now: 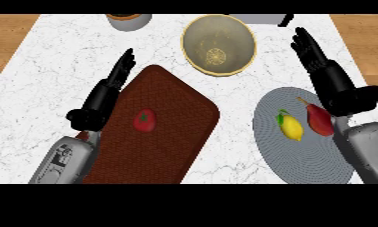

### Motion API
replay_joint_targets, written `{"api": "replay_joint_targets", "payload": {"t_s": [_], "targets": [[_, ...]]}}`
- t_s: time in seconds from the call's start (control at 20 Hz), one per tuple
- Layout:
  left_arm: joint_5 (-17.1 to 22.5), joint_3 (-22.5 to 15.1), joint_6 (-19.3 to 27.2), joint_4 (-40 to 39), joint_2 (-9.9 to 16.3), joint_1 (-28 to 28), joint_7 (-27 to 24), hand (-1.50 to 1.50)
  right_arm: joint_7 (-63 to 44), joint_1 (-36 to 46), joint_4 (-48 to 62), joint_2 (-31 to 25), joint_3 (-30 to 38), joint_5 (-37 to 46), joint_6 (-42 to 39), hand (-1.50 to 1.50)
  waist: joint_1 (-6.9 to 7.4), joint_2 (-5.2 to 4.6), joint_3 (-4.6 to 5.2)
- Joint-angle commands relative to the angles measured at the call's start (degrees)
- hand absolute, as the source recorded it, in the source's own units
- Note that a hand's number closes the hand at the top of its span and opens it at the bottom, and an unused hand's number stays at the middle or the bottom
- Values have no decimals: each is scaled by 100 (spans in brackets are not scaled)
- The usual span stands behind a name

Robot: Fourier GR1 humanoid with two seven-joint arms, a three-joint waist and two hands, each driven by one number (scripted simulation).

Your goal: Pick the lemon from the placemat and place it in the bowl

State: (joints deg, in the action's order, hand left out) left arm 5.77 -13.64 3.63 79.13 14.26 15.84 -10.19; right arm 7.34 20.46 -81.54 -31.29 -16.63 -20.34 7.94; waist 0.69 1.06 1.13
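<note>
On the grey round placemat (314, 158) at my right lies the lemon (291, 128), just beside a red pear (319, 119), not yet grasped. My right hand (328, 78) hovers near it, fingers straight and apart, ready to descend. Beyond, the bowl (218, 45) waits. My left hand (103, 96) rests open beside the brown mat (155, 136), out of the way.

A kitchen: a white marble counter (66, 51) edged in wood holds a bowl (219, 45) at twelve o'clock, a lemon (291, 127) on a round placemat (310, 156) at four, a tomato (145, 120) at eight.
</note>
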Motion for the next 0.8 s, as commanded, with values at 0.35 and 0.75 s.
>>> {"api": "replay_joint_targets", "payload": {"t_s": [0.35, 0.75], "targets": [[599, 1575, 552, 51, 610, -135, 248, 0, 1348, -264, -1455, -275, -1594, 1653, -1159, -150, -66, 34, -116], [960, 2126, 211, 401, 1118, -249, 641, 0, 3684, -2313, -2035, -976, -1473, 2539, -700, -150, -141, -80, -115]]}}
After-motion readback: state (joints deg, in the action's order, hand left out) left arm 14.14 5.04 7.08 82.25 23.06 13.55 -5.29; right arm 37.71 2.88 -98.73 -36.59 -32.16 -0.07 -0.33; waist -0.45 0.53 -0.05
